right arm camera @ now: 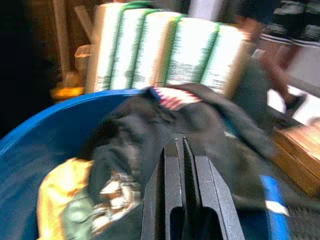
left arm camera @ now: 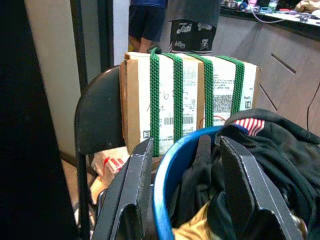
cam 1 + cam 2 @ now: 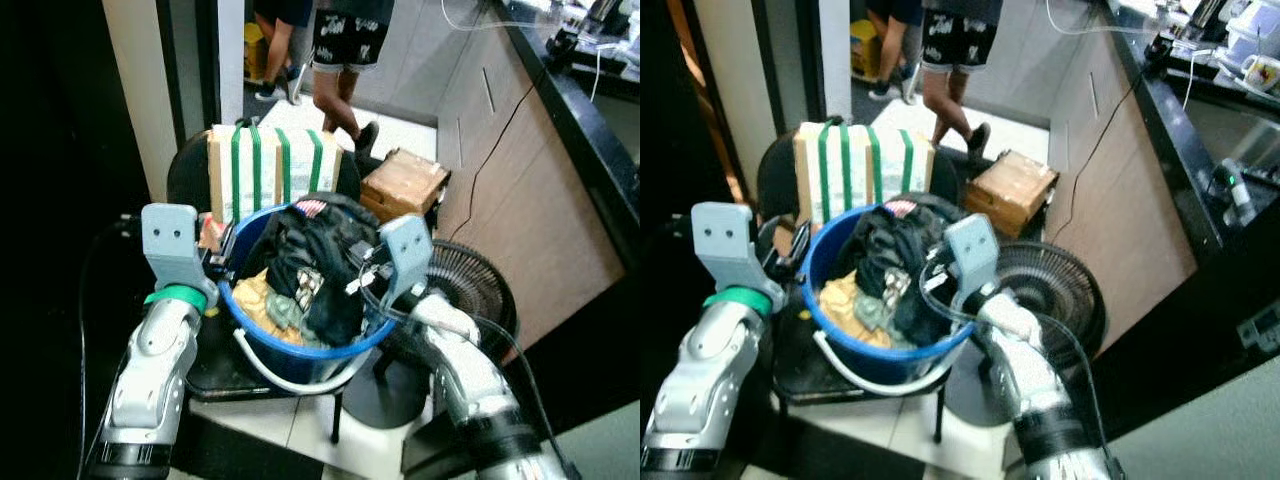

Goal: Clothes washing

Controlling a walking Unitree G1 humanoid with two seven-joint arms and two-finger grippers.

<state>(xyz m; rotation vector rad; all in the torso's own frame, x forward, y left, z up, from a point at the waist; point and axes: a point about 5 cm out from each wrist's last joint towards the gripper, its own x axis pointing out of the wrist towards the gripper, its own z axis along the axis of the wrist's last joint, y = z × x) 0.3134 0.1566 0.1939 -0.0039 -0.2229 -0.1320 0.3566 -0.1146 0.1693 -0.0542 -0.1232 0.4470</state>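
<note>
We list a blue bucket (image 3: 300, 352) of clothes (image 3: 318, 268) on a chair (image 2: 97, 115), left gripper (image 2: 187, 185) apparently spread astride its rim, right gripper (image 1: 183, 192) pressed closed above, strapped box (image 3: 268, 163) and fan (image 3: 470, 290) adjacent.

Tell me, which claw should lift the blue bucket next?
Probably the left. The left claw is open with the rim of the blue bucket between its fingers. The right claw is shut over the dark clothes.

Print on the strapped cardboard box (image 2: 185, 102) and shorts (image 2: 192, 31) is illegible.
</note>
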